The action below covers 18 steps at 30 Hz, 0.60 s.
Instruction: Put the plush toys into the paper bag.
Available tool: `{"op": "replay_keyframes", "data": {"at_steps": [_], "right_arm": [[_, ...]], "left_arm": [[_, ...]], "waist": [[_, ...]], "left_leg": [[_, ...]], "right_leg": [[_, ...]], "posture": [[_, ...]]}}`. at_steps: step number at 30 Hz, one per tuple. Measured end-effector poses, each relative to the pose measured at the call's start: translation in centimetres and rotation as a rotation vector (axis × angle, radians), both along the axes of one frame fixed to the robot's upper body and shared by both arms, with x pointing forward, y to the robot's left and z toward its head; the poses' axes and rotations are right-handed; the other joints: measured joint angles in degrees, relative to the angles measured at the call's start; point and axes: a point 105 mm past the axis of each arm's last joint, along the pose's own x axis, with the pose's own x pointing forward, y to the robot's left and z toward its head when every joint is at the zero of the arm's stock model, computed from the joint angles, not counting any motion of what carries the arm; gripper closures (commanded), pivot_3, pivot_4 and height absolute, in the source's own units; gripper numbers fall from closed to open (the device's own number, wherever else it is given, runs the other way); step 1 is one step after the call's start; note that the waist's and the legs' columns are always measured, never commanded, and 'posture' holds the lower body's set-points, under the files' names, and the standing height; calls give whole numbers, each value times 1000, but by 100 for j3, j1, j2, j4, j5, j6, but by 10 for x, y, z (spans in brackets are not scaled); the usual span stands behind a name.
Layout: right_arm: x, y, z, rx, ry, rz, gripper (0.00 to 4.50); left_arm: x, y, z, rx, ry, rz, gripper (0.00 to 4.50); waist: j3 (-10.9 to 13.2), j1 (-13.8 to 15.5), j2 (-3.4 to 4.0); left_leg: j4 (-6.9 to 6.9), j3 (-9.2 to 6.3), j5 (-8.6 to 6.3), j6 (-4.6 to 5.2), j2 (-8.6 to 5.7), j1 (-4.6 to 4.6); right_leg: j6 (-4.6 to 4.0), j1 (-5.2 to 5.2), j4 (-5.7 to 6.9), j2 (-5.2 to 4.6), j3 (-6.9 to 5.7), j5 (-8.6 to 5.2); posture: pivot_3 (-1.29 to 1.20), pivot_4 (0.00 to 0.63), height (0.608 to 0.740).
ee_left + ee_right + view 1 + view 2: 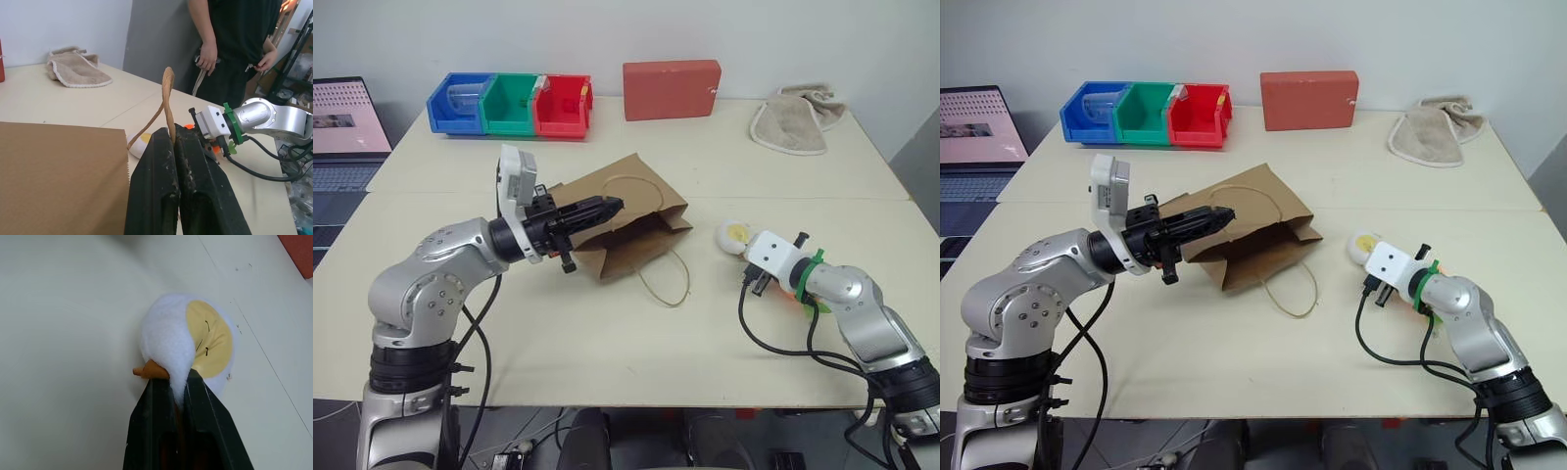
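Right wrist view is showing the right gripper [180,382] clenching on a fold of the white egg toy [188,340]. The two black fingers [151,431] are pressing white plush between them, and one orange foot [146,370] is sticking out just beside the fingertips. The yellow face [210,338] is lying at about 1 o'clock from the fingertips in this picture. The toy is resting on the pale table [63,333].

In the left eye view the egg toy [734,236] is lying at about 10 o'clock from the right wrist, and at about 3 o'clock from the paper bag [625,220], a little apart from it. The bag is lying on its side on the table, its mouth facing the egg toy, and one cord handle [671,284] is lying loose on the table at about 5 o'clock from the bag.

The left gripper [607,207] is reaching over the bag at about 9 o'clock of its mouth. In the left wrist view its fingers [161,186] are closed tight on the other cord handle [167,93], which is rising in a loop above the fingertips. Something orange and green [811,302] is peeking out beside the right wrist; I cannot tell what it is.
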Motion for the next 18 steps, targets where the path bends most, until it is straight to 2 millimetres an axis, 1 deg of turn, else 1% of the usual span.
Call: {"op": "replay_keyframes", "data": {"at_steps": [1, 3, 5, 7, 9, 10, 11, 12, 14, 17, 18], "right_arm": [[-4, 2, 6, 24, 14, 33, 4451], [-20, 15, 21, 63, 63, 153, 4451], [-44, 33, 40, 98, 112, 302, 4451], [-62, 50, 51, 128, 156, 409, 4451], [-72, 65, 56, 149, 182, 475, 4451], [-72, 71, 58, 159, 176, 486, 4451], [-66, 80, 61, 185, 159, 487, 4451], [-59, 96, 61, 211, 139, 495, 4451], [-47, 119, 53, 223, 136, 493, 4451], [-35, 133, 43, 218, 141, 464, 4451], [-28, 139, 42, 211, 128, 448, 4451]], "left_arm": [[0, 2, 1, 3, -3, 5, 4500], [0, 4, 2, 7, -5, 7, 4500], [0, 4, 4, 4, -6, 4, 4500], [0, 4, 6, -4, -9, -6, 4500], [-2, 3, 9, -7, -16, -20, 4500], [-2, 4, 9, -6, -16, -22, 4500], [-2, 4, 10, -3, -12, -24, 4500], [-2, 3, 10, -1, -11, -32, 4500], [-4, 0, 14, -2, -18, -60, 4500], [-5, -1, 15, -2, -19, -69, 4500], [-5, -1, 14, 2, -11, -69, 4500]], "waist": [[0, 0, 0], [2, 3, 4], [2, 7, 4], [1, 3, 2], [1, 3, 2], [1, -1, 1], [0, -23, -3], [0, -55, -4], [-1, -63, -4], [0, -35, -4], [0, -2, -5]], "left_leg": [[0, -1, 0, 0, 0, 0], [-4, -3, 0, 0, 0, -1], [-4, -13, -1, 0, 2, -1], [-4, -15, -1, 0, 3, 1], [-2, -14, 0, 0, 2, 2], [0, -14, 0, 0, 3, 5], [1, -11, 0, 1, 6, 9], [1, -9, 1, 0, 6, 10], [2, -9, 2, 0, 5, 9], [1, -11, 2, 0, 3, 1], [-1, -12, 1, -1, 3, -4]], "right_leg": [[0, 0, 1, 0, -2, 0], [0, 0, 2, 0, -2, 0], [0, 4, 1, 1, -12, 0], [0, 7, 1, 1, -15, 0], [0, 10, 0, 1, -14, 0], [0, 12, -3, 1, -14, 0], [0, 13, -6, 3, -13, 0], [-1, 13, -6, 4, -12, 0], [-2, 13, -6, 4, -12, 1], [-1, 9, -8, 1, -12, 3], [0, 5, -12, 1, -13, 4]], "posture": [[0, 150, 740], [0, 150, 740], [0, 150, 740], [0, 150, 740], [0, 150, 740], [0, 150, 740], [0, 150, 740], [0, 150, 740], [0, 150, 740], [0, 150, 740], [0, 150, 740]]}}
